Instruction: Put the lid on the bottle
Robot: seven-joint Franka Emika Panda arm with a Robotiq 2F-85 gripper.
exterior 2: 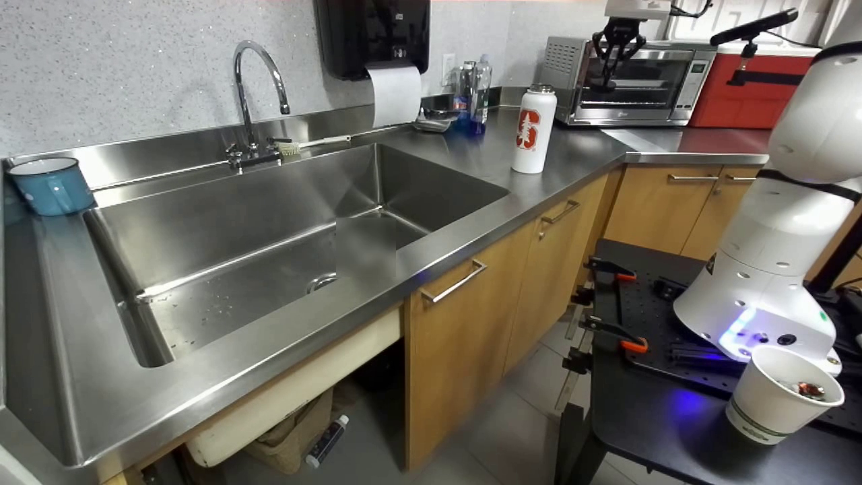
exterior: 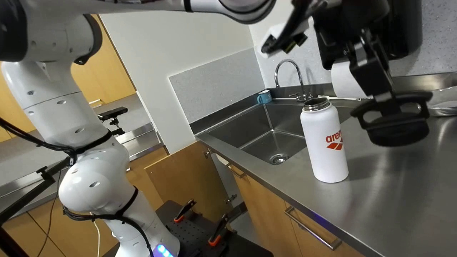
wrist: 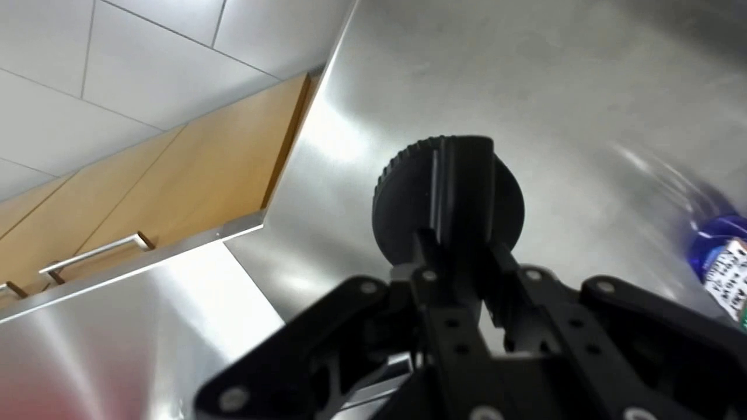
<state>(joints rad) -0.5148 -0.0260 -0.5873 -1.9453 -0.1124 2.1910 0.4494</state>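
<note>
The white bottle (exterior: 321,142) stands upright on the steel counter with its metal mouth open. It also shows in an exterior view (exterior 2: 534,135) with a red logo. My gripper (exterior: 387,100) is shut on the loop handle of the black lid (exterior: 400,134). The lid hangs level above the counter, to the side of the bottle and apart from it. In an exterior view the gripper (exterior 2: 609,75) and lid (exterior 2: 602,87) are in front of the toaster oven. In the wrist view the fingers (wrist: 461,251) pinch the handle, with the lid (wrist: 402,204) beyond. The bottle is out of the wrist view.
A sink (exterior 2: 249,283) with a faucet (exterior 2: 246,101) lies beside the bottle. A paper towel dispenser (exterior 2: 374,37) hangs on the wall. Soap bottles (exterior 2: 479,94) and a toaster oven (exterior 2: 633,84) stand at the back. A blue mug (exterior 2: 54,185) sits at the sink's corner.
</note>
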